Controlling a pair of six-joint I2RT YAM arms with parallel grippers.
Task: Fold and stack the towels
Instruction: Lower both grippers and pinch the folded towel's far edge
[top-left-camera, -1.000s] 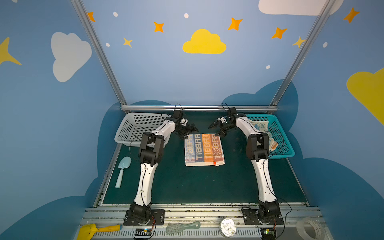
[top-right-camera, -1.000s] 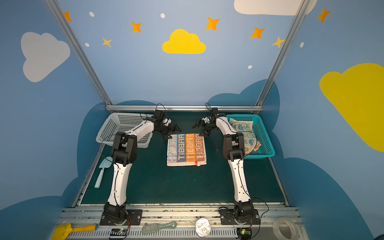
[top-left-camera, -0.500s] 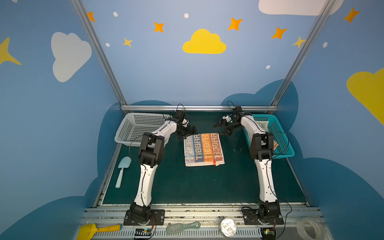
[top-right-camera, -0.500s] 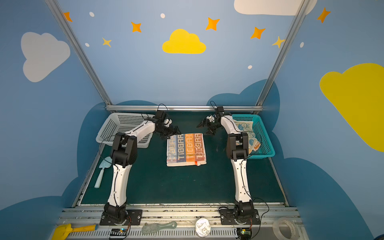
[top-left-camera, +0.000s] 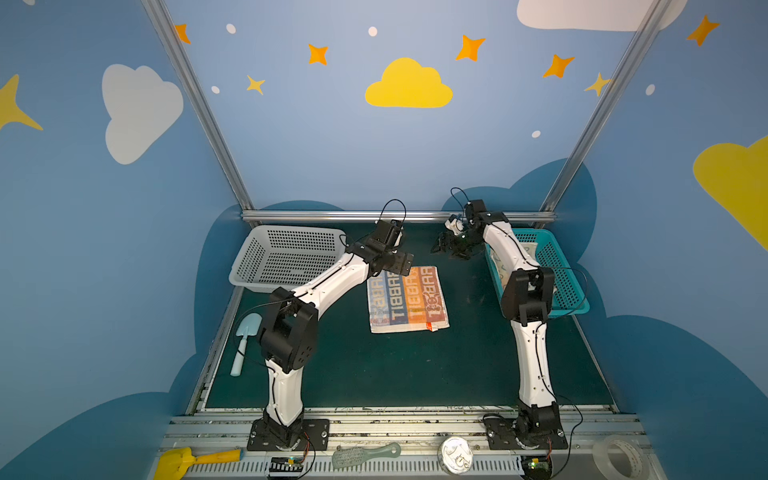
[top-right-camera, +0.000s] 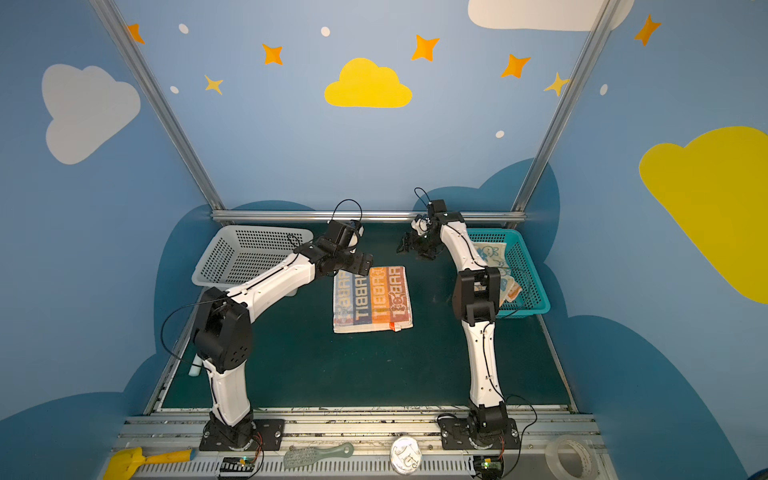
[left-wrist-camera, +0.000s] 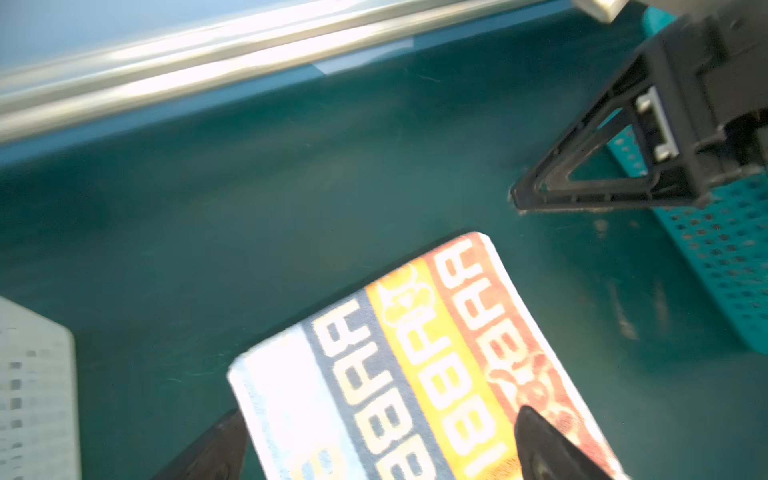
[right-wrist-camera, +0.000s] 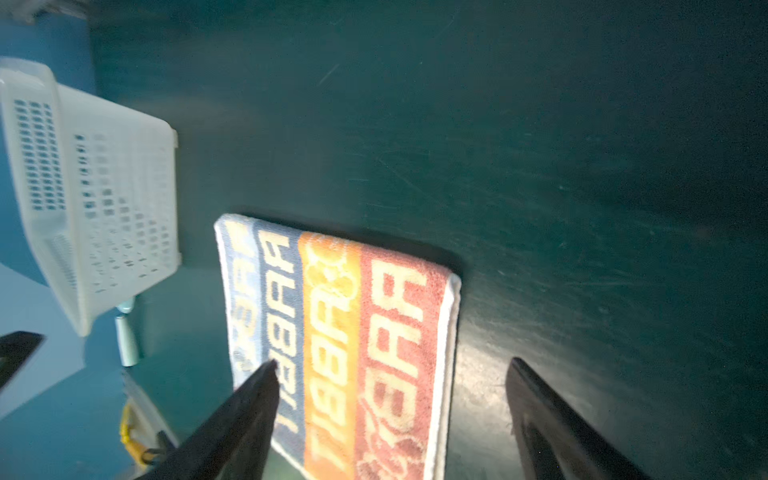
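Yellow plastic is showing nearest: a toy shovel (top-left-camera: 183, 461) is lying on the rail along the desk's (top-left-camera: 374, 365) near edge, with a green brush (top-left-camera: 365, 455), a round tin (top-left-camera: 456, 455) and a tape roll (top-left-camera: 619, 455) lying further along it. A pale blue scoop (top-left-camera: 245, 336) is resting by the left edge. The striped towel (top-left-camera: 407, 299) is lying flat at the desk's middle, lettering up. The left gripper (left-wrist-camera: 380, 415) is hovering over the towel's far left corner, fingers spread and holding nothing. The right gripper (right-wrist-camera: 392, 362) is hanging just beyond the far right corner, jaws wide and empty. More towels (top-right-camera: 490, 253) are sitting in the teal basket (top-left-camera: 569, 311) at the right edge. A white basket (top-left-camera: 286, 257) is standing in the far left corner.
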